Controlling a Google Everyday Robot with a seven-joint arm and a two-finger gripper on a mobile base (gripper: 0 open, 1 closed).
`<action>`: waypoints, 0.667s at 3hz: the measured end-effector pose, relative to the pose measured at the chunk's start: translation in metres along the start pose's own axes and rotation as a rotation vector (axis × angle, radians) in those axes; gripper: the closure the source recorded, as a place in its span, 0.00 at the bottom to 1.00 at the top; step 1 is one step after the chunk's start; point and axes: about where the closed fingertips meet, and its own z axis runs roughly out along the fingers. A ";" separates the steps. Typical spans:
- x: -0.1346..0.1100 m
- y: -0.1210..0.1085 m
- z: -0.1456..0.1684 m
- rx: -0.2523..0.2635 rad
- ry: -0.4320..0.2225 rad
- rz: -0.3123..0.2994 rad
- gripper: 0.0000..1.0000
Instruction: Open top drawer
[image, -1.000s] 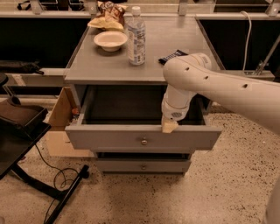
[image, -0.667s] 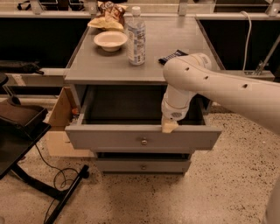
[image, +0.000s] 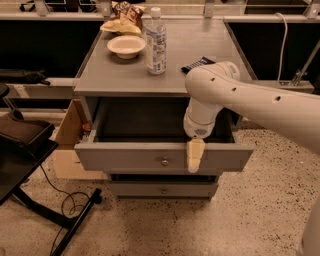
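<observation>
The top drawer (image: 125, 157) of the grey cabinet stands pulled out toward me, with a wide grey front and a small round metal knob (image: 164, 162) at its centre. Its plain grey inside shows nothing in it. My gripper (image: 194, 156) hangs from the white arm (image: 260, 102) that comes in from the right. It sits over the drawer front's top edge, just right of the knob. A narrower grey drawer (image: 163, 189) with its own knob is slightly open below.
On the cabinet top (image: 110, 75) stand a white bowl (image: 126, 45), a clear water bottle (image: 156, 41), a chip bag (image: 123, 17) and a dark snack bar (image: 197, 64). A cardboard box (image: 67, 145) sits left of the cabinet. A black stand and cable (image: 60, 215) lie on the speckled floor.
</observation>
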 end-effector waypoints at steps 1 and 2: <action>0.001 0.004 0.005 -0.010 -0.002 0.005 0.02; 0.011 0.033 0.041 -0.086 -0.018 0.048 0.25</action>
